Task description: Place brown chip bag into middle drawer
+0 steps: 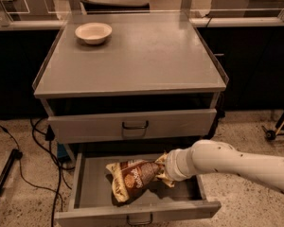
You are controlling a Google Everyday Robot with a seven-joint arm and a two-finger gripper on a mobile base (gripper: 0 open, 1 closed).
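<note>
The brown chip bag [132, 178] lies inside the open middle drawer [92, 188], a grey tray pulled out below the closed drawer front. My gripper [164, 168] reaches in from the right on the white arm and is at the bag's right end; the bag's crumpled end hides its fingertips. The bag's left part rests low in the tray, tilted toward the front.
A closed upper drawer front [132, 125] with a dark handle sits above. A small cream bowl [93, 32] stands at the back left of the grey cabinet top [146, 56]. Cables lie on the floor at left [23, 174].
</note>
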